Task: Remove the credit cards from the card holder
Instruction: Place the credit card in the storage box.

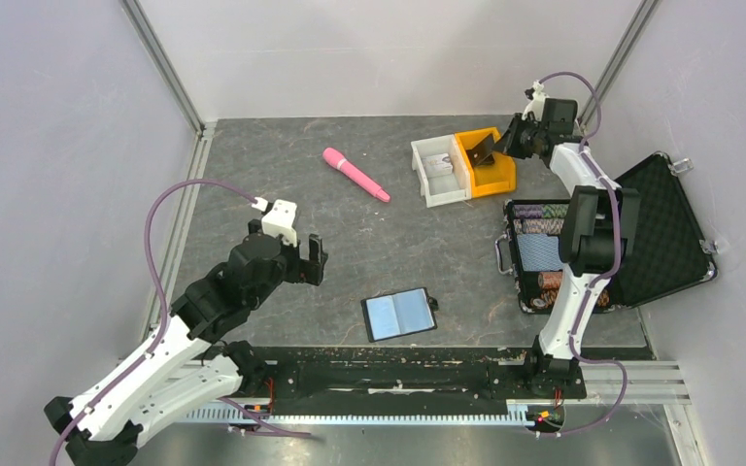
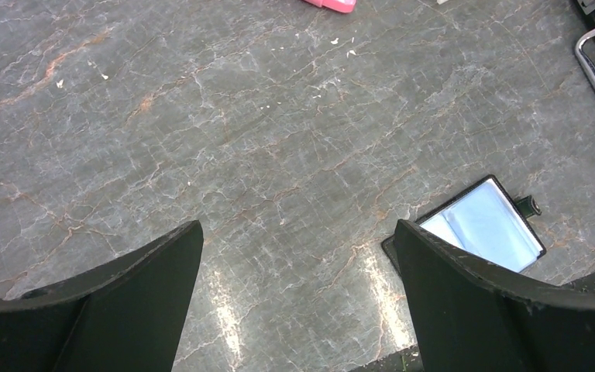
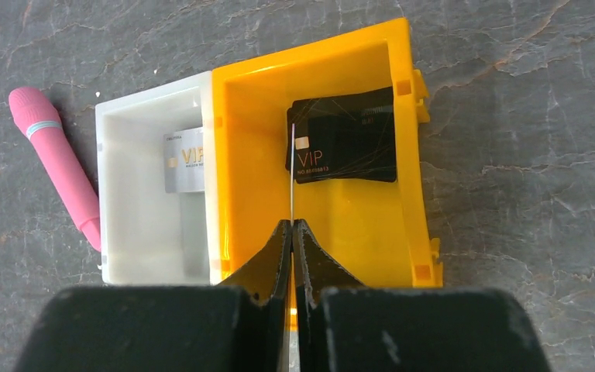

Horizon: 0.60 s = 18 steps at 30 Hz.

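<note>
At the left of the overhead view, the left gripper hangs over bare marbled table with its jaws spread wide and nothing between them. To its right, toward the lower middle of the frame, the card holder lies opened flat, its bluish-grey panels facing up. A pink stick-shaped object lies above it. Further right, in the upper part of the frame, a white bin and a yellow bin touch side by side. A silver VIP card lies in the white one and a black VIP card in the yellow one. Over the yellow bin, the right gripper has its jaws pressed together on a thin card, seen edge-on. At far right lies an open black briefcase.
</note>
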Available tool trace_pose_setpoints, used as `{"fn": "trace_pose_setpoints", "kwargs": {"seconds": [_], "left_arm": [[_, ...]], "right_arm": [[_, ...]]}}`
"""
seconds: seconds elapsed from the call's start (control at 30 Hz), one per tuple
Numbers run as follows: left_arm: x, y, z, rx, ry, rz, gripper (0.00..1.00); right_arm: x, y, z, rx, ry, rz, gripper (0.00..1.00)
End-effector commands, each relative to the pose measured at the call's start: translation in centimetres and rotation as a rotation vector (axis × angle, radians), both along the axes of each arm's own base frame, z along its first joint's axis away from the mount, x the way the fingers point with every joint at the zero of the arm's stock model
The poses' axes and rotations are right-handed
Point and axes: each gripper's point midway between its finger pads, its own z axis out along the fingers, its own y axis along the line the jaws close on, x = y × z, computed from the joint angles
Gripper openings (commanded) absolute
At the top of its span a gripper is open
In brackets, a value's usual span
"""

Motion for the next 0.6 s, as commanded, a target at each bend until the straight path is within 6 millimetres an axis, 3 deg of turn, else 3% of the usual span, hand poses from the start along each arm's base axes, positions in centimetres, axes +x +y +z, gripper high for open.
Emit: {"fn": "trace_pose_setpoints", "kwargs": {"seconds": [0.0,0.37,0.57], "left_arm": [[0.5,0.1,0.2,0.039,-0.029,-0.014,1.00],[0.7,0.2,-0.3,0.057,-0.023,0.002,1.00],[0.8,0.3,-0.3,0.060,-0.024,0.007,1.00]], "right_arm": [[2.1,0.3,1.6,0.014,-0.081,0.030,0.00],[3.9,1.1,-1.0,0.085,-0.060,0.047,0.00],[4.5,0.7,-2.0,0.081,-0.044,0.019,0.07]]}}
